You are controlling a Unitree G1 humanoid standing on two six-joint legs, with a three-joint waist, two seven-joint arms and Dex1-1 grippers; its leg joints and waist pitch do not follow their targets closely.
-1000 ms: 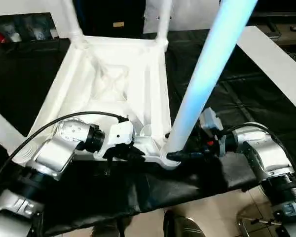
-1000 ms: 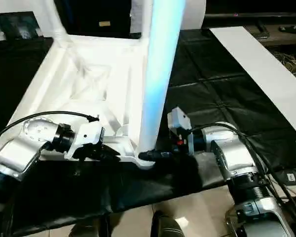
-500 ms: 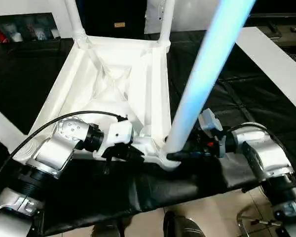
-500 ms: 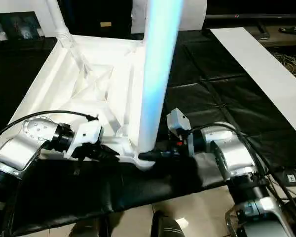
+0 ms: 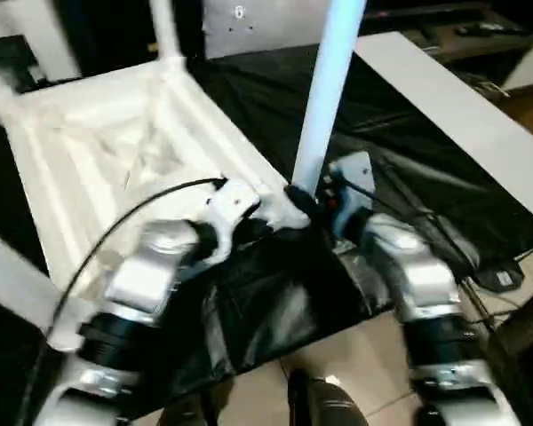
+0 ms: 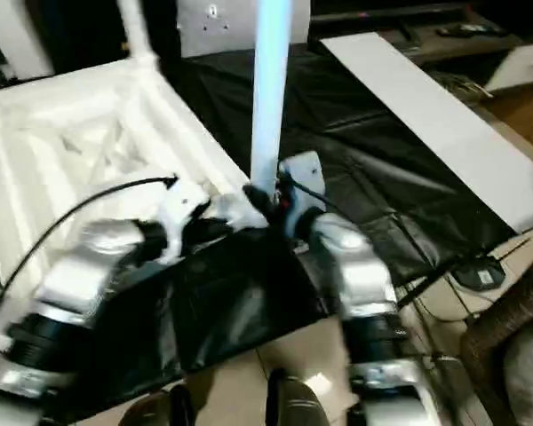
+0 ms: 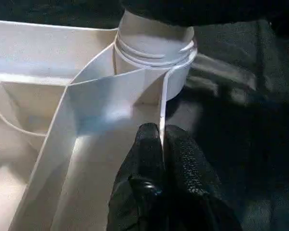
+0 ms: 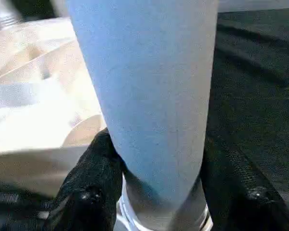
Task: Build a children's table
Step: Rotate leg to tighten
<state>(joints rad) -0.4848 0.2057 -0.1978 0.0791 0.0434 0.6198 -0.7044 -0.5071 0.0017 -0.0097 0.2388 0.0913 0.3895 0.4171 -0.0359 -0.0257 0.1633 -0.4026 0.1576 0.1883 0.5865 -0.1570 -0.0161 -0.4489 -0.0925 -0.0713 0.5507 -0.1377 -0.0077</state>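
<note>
You have a black-covered table [image 5: 400,151] under everything, with a long white board [image 5: 444,98] lying across its far right and tiled floor showing at the near edge.

In the head views, the children's table [image 5: 98,151] lies upside down on the black cover, ribbed underside up, mostly on your left. One white leg [image 5: 333,80] stands upright in the near corner socket [image 5: 289,211], and another leg [image 5: 164,31] rises from the far corner. Your left gripper [image 5: 265,220] reaches in from the left to the top's rim right beside that near socket. Your right gripper [image 5: 309,200] comes in from the right at the base of the upright leg.

In the left wrist view, your left fingers [image 7: 147,154] are pinched together on a thin upright rib of the top [image 7: 162,120], the rib's edge sitting between the two black pads. The socket collar [image 7: 154,50] stands just beyond the fingertips.

In the right wrist view, the leg [image 8: 144,86] stands between your right fingers [image 8: 94,178], one black finger on each side of its lower end, both touching it just above the socket: the fingers are gripping the leg
</note>
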